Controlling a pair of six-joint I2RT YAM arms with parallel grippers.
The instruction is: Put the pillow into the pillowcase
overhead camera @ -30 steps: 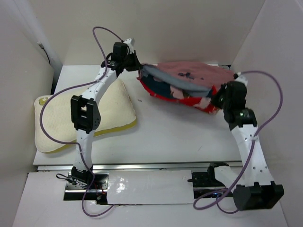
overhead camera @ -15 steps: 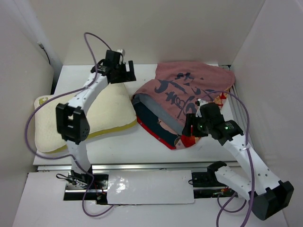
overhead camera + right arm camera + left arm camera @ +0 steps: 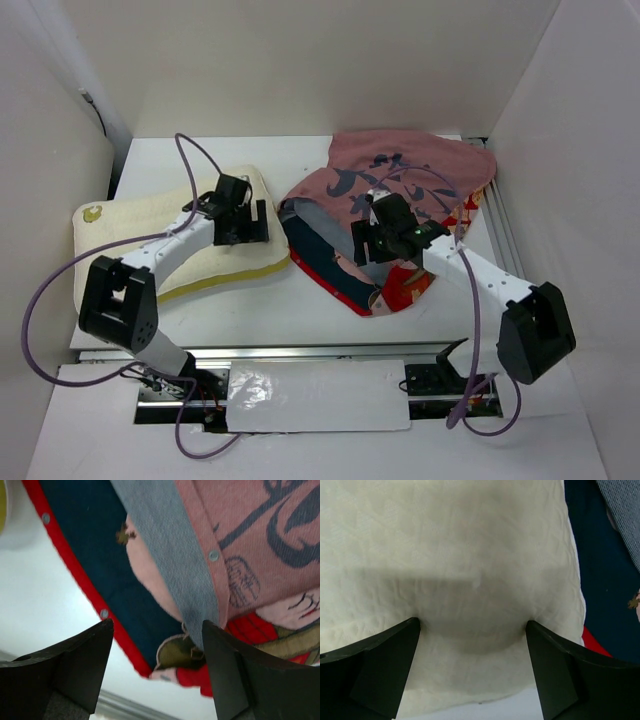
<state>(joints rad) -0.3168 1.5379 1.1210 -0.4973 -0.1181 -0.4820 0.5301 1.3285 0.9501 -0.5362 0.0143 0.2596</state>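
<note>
One pillow (image 3: 140, 222) lies at frame left on the table (image 3: 300, 300), its right edge just beside one pillowcase (image 3: 420, 170) bunched at right; bare table runs below both. Left wrist: the left gripper (image 3: 472, 625) is spread wide over the pillow, perhaps touching it. Right wrist: the right gripper (image 3: 157, 625) is parted above the pillowcase's red snap-lined edge.

- I am seeing the pillow (image 3: 140, 220) showing cream-white, with a faint quilted texture in the left wrist view.
- Its near edge (image 3: 240, 272) is showing yellowish, and a small yellow mark (image 3: 92, 212) is showing at one corner.
- The pillowcase (image 3: 410, 160) is showing dull pink on top, with dark blue brush-like marks.
- Through the right wrist camera I am reading a navy panel, a red border with silvery snaps (image 3: 103, 613), a grey-blue woven band (image 3: 165, 555), and red and olive print.
- The table (image 3: 330, 300) is showing white.
</note>
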